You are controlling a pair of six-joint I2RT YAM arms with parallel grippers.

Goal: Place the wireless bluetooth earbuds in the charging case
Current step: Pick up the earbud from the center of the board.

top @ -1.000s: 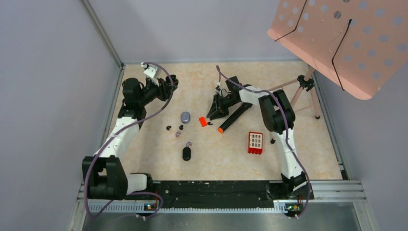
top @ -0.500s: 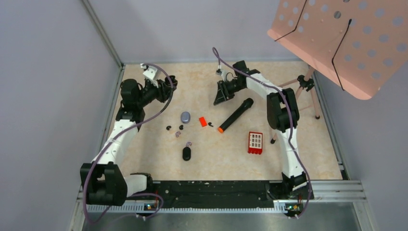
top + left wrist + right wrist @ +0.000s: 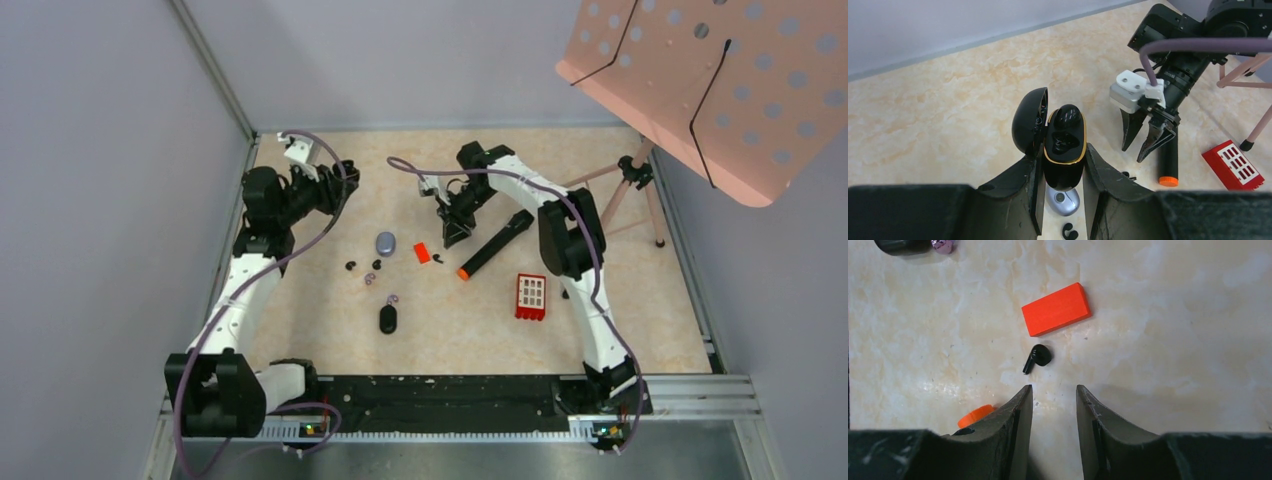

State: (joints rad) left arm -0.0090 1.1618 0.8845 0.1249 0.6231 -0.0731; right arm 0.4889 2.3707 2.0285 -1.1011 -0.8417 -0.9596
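Note:
My left gripper is shut on the black charging case, which has a gold rim and its lid open; it holds the case above the table at the back left. My right gripper is open and empty, its tips just short of a black stemmed earbud beside the red block. In the top view this gripper is just behind and to the right of that earbud. More earbuds lie left of the block, with two purple-tinted ones.
A grey-blue oval case lies under the left gripper's line of sight. A black oval object lies nearer. A black microphone with an orange end lies right of the right gripper. A red gridded block and a pink music stand are at the right.
My right gripper rose toward the back, then came down again near the red block and the earbud. The microphone shifted slightly. My left arm with the case edged a little left.

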